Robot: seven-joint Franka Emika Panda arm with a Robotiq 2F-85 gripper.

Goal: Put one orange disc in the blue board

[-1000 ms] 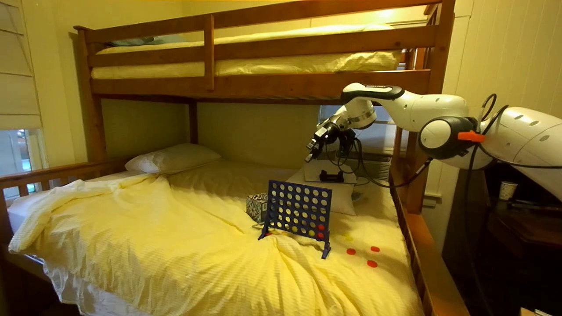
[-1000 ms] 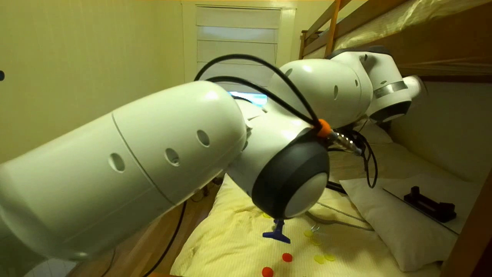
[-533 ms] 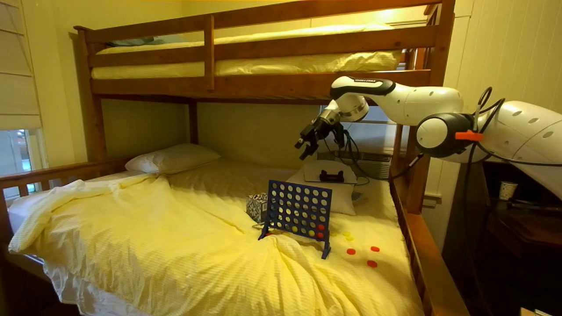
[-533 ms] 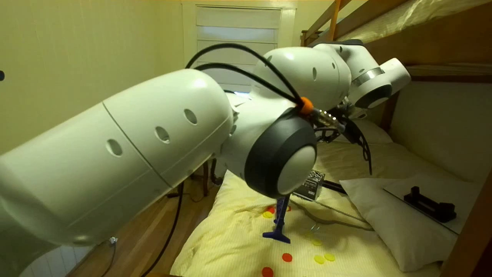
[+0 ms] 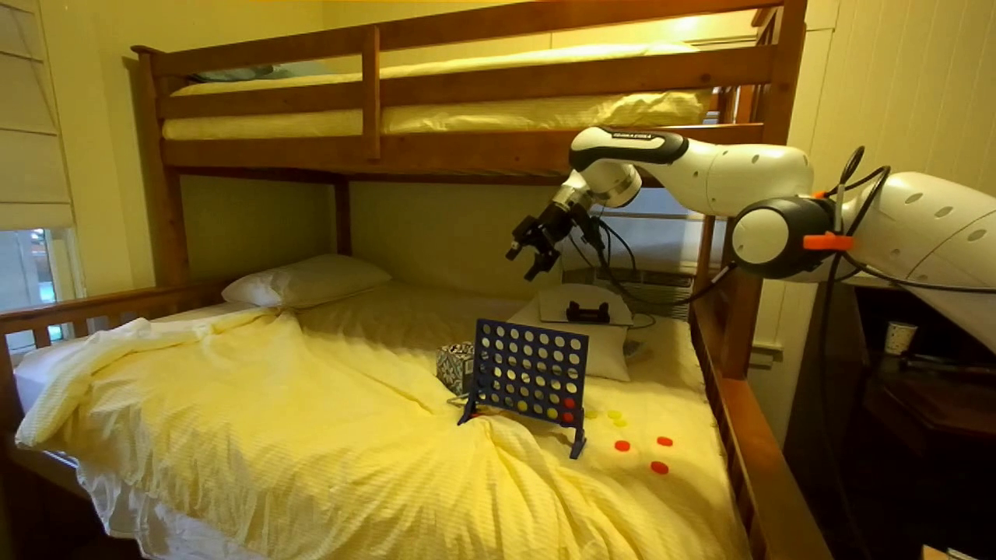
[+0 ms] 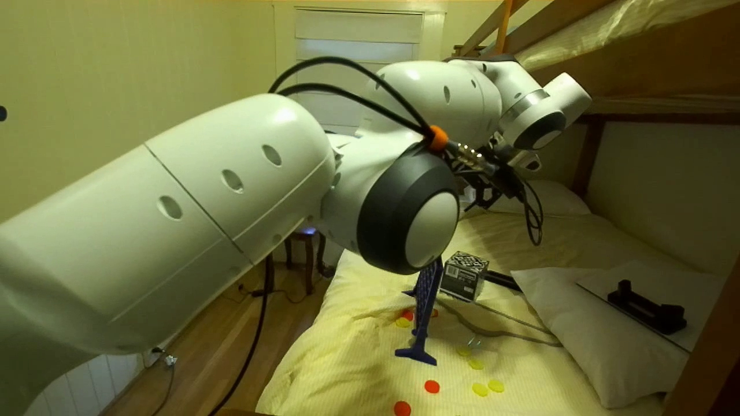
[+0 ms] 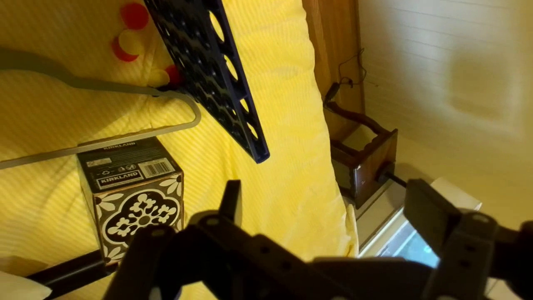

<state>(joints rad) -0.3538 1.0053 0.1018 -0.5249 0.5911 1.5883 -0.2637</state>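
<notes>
Showing jaws wide apart, the black two-fingered gripper (image 5: pixel 522 264) hovers. The wrist view cuts off the upright dark-blue plastic board (image 7: pixel 208 66); an exterior view shows its whole grid, left of three round orange-red discs (image 5: pixel 660 467).

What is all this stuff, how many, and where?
Bunk bed: one, brown, background
Bedding: two lots, yellow, both bunks
Pillows: two, pale, lower bunk
Connect Four board: one, blue, on bedding
Orange discs: at least five, reddish, on bedding, at board holes
Yellow discs: at least four, yellow, on bedding
Kirkland box: one, dark patterned, beside board
Bracket: one, black, over pillow
Small table: one, brown, beside bed
Cup: one, pale, off bed
Robot arm: one, white, reaching over bed
Gripper: one, black, open above bed
</notes>
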